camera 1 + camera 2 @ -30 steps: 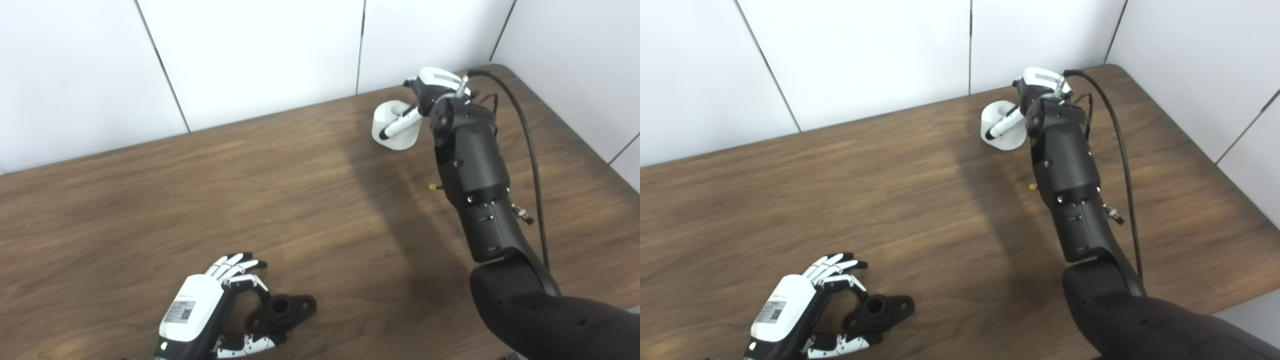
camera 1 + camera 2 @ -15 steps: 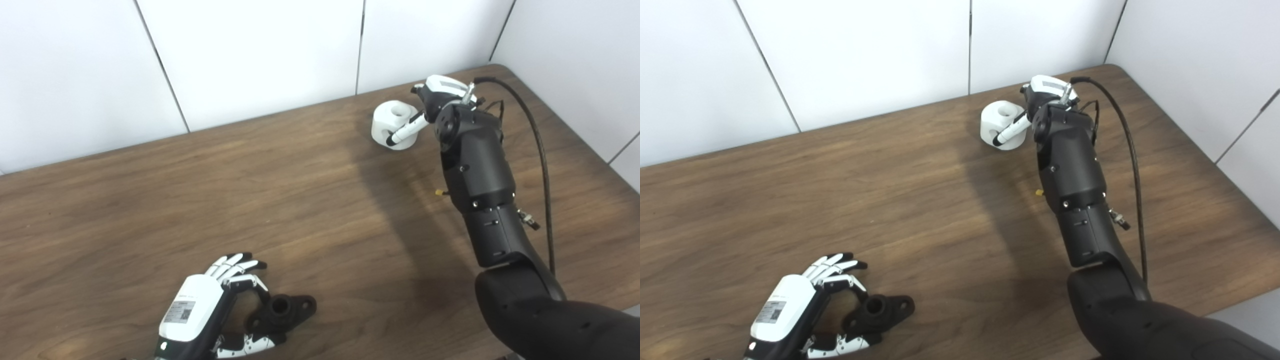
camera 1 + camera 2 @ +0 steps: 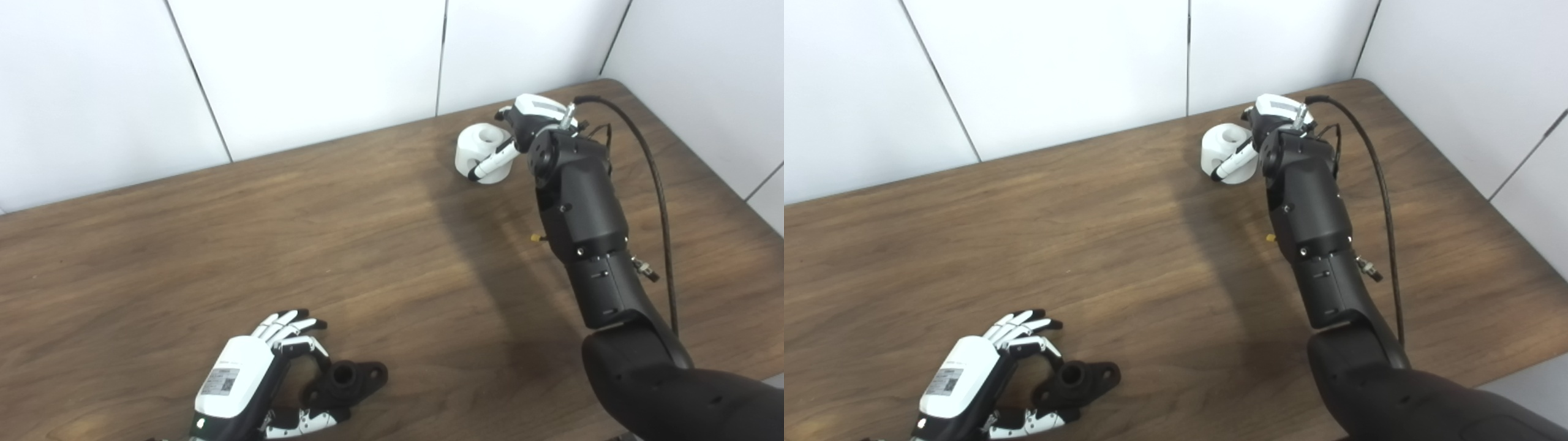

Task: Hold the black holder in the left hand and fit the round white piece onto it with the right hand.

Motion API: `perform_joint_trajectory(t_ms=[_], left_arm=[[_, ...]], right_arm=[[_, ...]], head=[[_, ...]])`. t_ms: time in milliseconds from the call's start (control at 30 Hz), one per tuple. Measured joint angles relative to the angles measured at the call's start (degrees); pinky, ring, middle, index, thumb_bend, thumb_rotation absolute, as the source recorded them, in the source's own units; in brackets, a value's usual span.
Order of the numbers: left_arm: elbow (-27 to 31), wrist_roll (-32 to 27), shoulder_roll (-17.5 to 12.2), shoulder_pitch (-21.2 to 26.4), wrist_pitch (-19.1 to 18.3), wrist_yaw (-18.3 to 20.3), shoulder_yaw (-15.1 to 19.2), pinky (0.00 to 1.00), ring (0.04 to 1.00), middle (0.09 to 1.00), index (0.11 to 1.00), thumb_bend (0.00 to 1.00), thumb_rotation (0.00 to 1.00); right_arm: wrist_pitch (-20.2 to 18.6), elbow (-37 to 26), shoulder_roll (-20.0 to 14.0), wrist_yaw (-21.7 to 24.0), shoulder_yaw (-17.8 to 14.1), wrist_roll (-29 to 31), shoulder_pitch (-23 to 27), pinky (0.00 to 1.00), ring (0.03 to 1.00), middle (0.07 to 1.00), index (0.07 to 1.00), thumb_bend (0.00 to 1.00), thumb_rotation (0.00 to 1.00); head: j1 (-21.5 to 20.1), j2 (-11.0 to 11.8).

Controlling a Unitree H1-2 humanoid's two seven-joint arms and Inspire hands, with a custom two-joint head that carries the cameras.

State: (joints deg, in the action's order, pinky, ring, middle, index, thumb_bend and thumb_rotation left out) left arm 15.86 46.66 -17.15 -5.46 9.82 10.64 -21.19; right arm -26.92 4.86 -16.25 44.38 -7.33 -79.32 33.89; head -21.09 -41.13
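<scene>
Round white piece is sitting at the table's far right, right hand wrapping it, a finger lying across its front. Black holder is lying near the front edge, left hand loosely curling around its end.

On the desk, the left hand gripped the black holder; far off, the right hand touched the white piece.

Wooden table, white wall panels
</scene>
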Motion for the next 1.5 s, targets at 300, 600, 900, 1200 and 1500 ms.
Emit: perform_joint_trajectory(t_ms=[300,600,900,1200,1500], left_arm=[[0.03,0.0,0.03,0.03,0.0,0.12,0.07,0.9,0.902,0.818,0.486,0.52,0.05],[0.25,0.0,0.03,0.03,-0.01,0.61,0.22,0.91,0.903,0.818,0.486,0.52,0.05],[0.49,0.0,0.05,0.02,-0.48,0.97,0.23,0.92,0.902,0.815,0.486,0.52,0.05],[0.5,0.0,0.05,0.01,-0.53,0.97,0.22,0.92,0.899,0.81,0.486,0.52,0.05],[0.82,0.0,0.05,-0.03,-0.95,1.3,0.23,0.92,0.901,0.811,0.486,0.52,0.05]], right_arm=[[0.0,0.14,-0.48,0.0,0.5,0.56,0.01,0.92,1.0,0.987,0.816,0.82,0.33],[0.0,0.14,-0.76,-0.07,0.55,0.91,0.01,0.93,1.0,0.978,0.793,0.81,0.33],[0.0,0.13,-0.8,-1.55,0.58,1.2,0.0,0.93,1.0,0.97,0.782,0.82,0.35],[0.0,0.12,-0.94,-4.3,0.95,3.9,-0.05,0.9,0.979,0.929,0.727,0.79,0.34],[0.0,0.17,-2.53,-7.53,2.02,6.49,-0.65,0.93,0.946,0.856,0.527,0.63,0.2]], head=[[-0.09,-0.35],[-0.18,-0.53],[-0.09,-0.53],[-0.18,-0.7],[0.09,-0.79]])
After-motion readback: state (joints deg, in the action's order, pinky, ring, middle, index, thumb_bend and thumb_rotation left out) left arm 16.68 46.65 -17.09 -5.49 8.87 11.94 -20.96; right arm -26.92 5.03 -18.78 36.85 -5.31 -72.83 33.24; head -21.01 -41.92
